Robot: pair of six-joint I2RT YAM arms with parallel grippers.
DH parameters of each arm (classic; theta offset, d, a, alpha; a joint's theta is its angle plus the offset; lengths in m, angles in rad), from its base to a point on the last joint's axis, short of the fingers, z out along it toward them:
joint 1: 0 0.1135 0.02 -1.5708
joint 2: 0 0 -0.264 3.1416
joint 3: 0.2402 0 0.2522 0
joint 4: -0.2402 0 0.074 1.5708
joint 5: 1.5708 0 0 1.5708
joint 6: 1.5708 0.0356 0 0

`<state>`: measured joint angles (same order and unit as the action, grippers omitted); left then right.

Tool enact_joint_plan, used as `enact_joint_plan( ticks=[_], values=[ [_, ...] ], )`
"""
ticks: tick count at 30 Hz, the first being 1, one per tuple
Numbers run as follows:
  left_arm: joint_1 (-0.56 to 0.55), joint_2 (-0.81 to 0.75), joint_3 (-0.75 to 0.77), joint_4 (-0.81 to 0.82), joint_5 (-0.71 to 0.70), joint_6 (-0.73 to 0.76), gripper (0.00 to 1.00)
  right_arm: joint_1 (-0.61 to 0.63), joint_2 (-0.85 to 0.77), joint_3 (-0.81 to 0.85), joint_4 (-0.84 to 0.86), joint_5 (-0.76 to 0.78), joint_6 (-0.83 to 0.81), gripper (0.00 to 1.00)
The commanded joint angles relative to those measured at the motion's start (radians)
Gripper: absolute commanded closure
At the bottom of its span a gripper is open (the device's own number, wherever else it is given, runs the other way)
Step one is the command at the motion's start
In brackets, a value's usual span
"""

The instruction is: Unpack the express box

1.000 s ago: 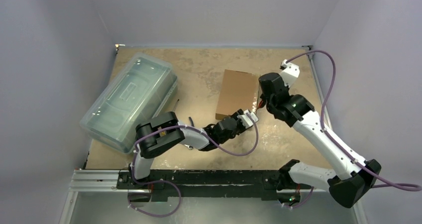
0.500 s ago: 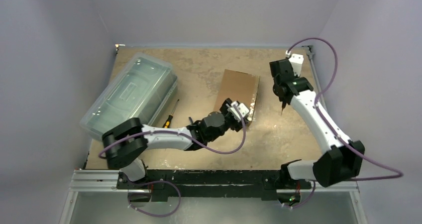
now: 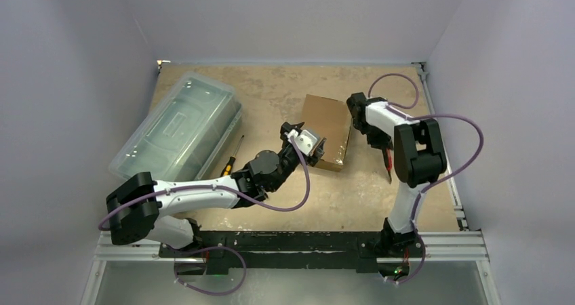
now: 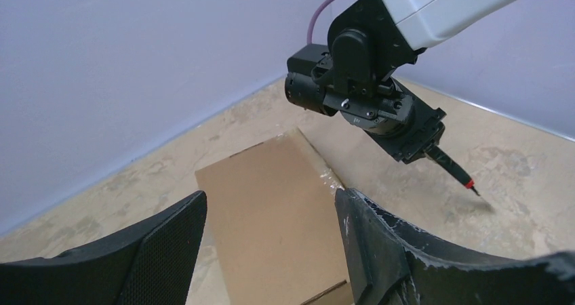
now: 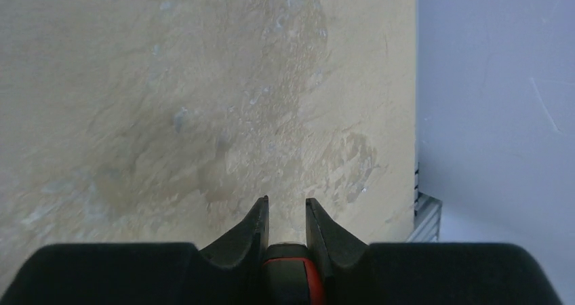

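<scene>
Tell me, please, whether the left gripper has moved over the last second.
Yes. In the top view the left gripper has shifted left, toward the plastic bin, from the express box's near right corner to its left edge.

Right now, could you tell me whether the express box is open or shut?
Shut: the express box lies flat with its lid flap down, and no view shows its inside.

You see the express box in plain, unmarked brown. At its 9 o'clock, the bin is translucent pale green. The table is mottled beige. The tool in the right gripper is black with red, and the cable is purple.
</scene>
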<state>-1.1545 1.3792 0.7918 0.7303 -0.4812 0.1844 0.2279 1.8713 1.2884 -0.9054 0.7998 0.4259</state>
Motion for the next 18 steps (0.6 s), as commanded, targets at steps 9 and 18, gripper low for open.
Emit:
enact_joint_plan(
  ticks=[9, 18],
  values=[
    [0.004, 0.008, -0.011, 0.036, -0.052, 0.094, 0.3, -0.092, 0.131, 0.106, 0.024, 0.08, -0.103, 0.86],
    [0.047, 0.002, -0.012, 0.038, -0.049, 0.095, 0.3, -0.093, 0.056, 0.013, 0.23, 0.005, -0.092, 0.68]
  ],
)
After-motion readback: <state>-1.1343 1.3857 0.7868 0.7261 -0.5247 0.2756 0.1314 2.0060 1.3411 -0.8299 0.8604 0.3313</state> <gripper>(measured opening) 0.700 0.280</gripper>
